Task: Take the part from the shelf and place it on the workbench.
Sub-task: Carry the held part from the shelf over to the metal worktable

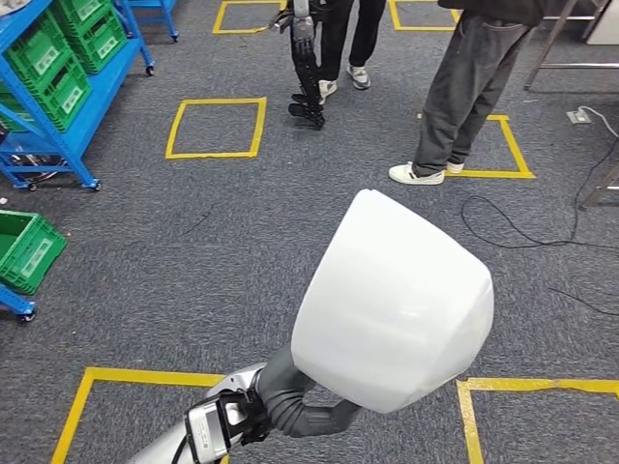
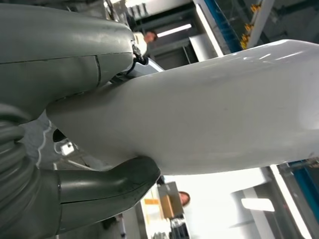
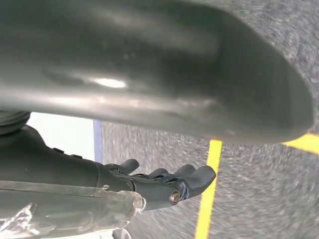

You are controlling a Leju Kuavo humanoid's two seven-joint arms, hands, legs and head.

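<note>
A large white, smooth, rounded shell part [image 1: 394,300] hangs over the grey carpet in the middle of the head view. My left hand [image 1: 292,396] grips it from below at its near edge, grey fingers wrapped against its underside. In the left wrist view the part [image 2: 211,109] sits between my left hand's [image 2: 75,64] upper fingers and the thumb pressing it from the other side. In the right wrist view my right hand [image 3: 158,184] holds nothing, its dark fingers stretched out above the carpet.
A blue shelf [image 1: 51,97] with green bins stands at the far left, with another green bin [image 1: 25,251] lower down. Two people's legs [image 1: 467,97] stand ahead, a dark robot limb [image 1: 307,77] beside them. Yellow tape squares [image 1: 216,126] mark the carpet. Cables [image 1: 525,232] lie at the right.
</note>
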